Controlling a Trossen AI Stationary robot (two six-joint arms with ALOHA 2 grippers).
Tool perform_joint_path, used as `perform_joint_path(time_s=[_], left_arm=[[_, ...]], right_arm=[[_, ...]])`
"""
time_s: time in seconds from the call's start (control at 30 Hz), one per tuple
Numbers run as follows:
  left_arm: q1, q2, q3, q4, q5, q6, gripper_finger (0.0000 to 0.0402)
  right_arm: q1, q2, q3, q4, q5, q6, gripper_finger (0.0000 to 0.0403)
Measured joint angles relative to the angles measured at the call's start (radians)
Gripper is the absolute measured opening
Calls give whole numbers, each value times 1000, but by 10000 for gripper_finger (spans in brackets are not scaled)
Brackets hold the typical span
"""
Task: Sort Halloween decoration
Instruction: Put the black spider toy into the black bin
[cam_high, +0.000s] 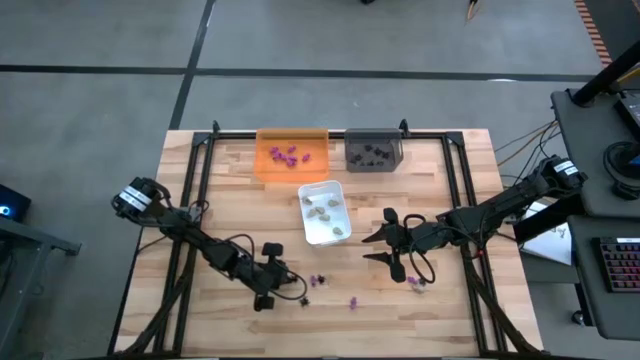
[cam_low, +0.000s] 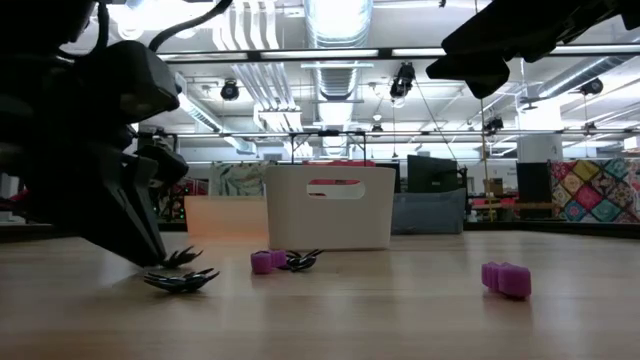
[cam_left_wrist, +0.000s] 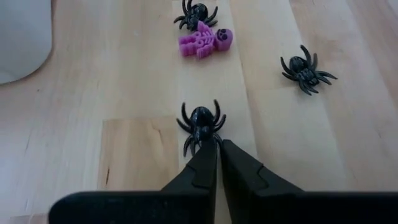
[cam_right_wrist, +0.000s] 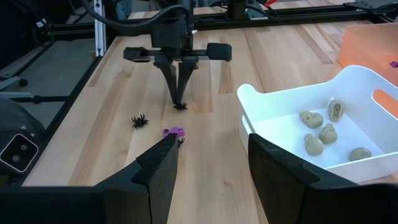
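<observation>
Near the table's front, your left gripper (cam_left_wrist: 217, 144) is shut beside a black spider (cam_left_wrist: 201, 122); your right gripper (cam_high: 385, 240) hovers spread.

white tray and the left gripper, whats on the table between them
Bare wood only, as the high view shows: nothing lies between the white tray and the left gripper, which is shut beside a black spider.

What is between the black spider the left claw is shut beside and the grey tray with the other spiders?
The white tray lies roughly between the spider beside the shut left gripper and the grey tray; lifting over it should clear it.
</observation>
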Motion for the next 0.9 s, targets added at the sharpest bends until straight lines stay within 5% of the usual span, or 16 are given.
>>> perform_joint_path(time_s=[0.57, 0.73, 0.9], left_arm=[[0, -91, -1, 27, 7, -1, 1], [9, -71, 0, 39, -44, -102, 1], [21, -52, 1, 53, -49, -113, 34]], right_arm=[[0, 0, -1, 0, 0, 0, 183], [0, 0, -3, 0, 0, 0, 183], [0, 0, -3, 3, 0, 0, 183]])
